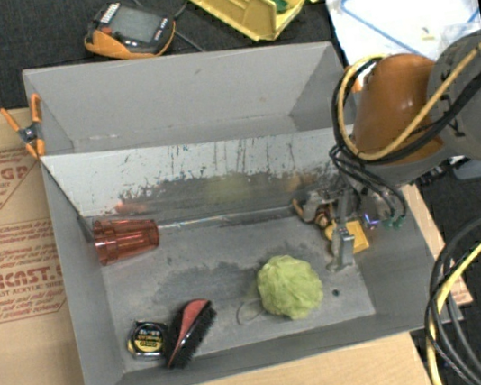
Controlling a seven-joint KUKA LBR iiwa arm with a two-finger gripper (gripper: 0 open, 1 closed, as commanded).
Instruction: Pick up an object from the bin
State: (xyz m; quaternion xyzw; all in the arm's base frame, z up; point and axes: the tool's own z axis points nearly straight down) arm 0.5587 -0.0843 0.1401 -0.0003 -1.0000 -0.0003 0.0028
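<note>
My gripper [340, 251] hangs low in the right part of the bin, close to the right wall. Just to its left, toward the front, lies a pale green crumpled lump [289, 287] on the bin floor. The gripper is beside the lump, not over it, and a small gap shows between them. Nothing can be made out in the gripper.
A red translucent cup [125, 238] lies on its side against the left wall. In the front left corner sit a yellow and black tape measure [146, 338] and a black and red tool [189, 331]. The arm's orange cover and cables crowd the bin's right side.
</note>
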